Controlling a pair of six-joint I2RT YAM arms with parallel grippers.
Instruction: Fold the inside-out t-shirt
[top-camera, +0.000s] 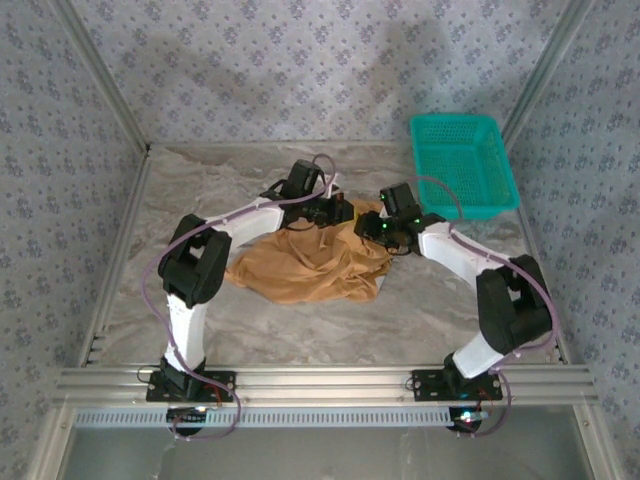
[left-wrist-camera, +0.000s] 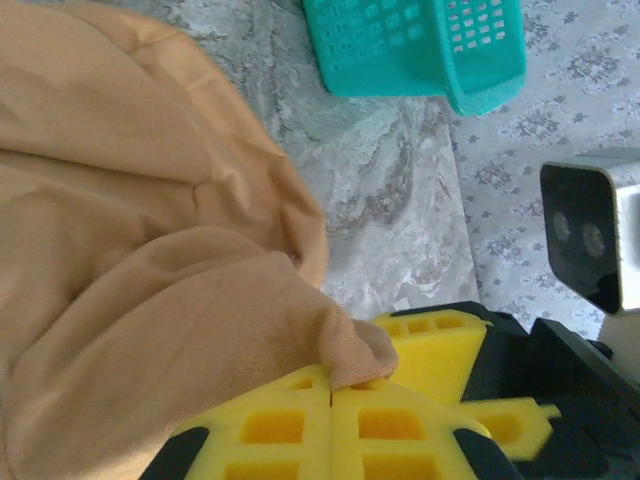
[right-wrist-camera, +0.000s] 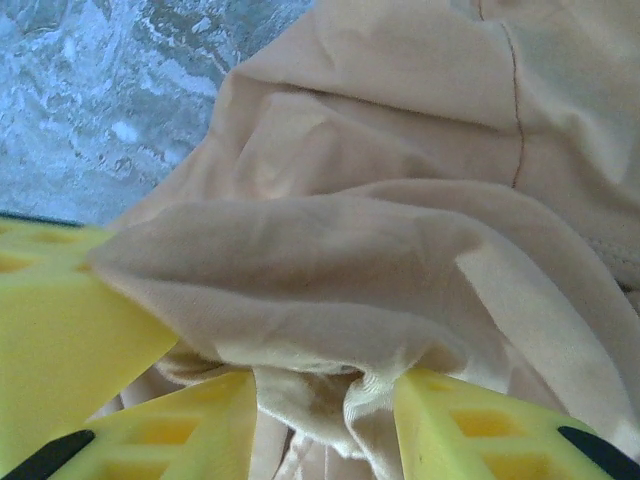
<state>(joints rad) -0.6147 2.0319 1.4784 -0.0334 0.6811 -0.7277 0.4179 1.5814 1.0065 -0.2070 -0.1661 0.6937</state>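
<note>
The inside-out t-shirt (top-camera: 312, 265) lies crumpled in a caramel heap at mid-table, its far edge lifted toward both grippers. My left gripper (top-camera: 338, 212) is at that far edge. In the left wrist view its yellow pads (left-wrist-camera: 290, 430) press together, pinching a small corner of the t-shirt (left-wrist-camera: 150, 300). My right gripper (top-camera: 378, 228) is just to the right, almost touching the left one. In the right wrist view its fingers (right-wrist-camera: 470, 425) stand apart, and a bunched fold of the t-shirt (right-wrist-camera: 330, 260) hangs loosely in the gap between them.
A teal plastic basket (top-camera: 462, 165) sits at the back right of the marble-patterned table (top-camera: 200, 190), also seen as the basket (left-wrist-camera: 420, 45) in the left wrist view. Metal frame rails run along the table's sides and near edge.
</note>
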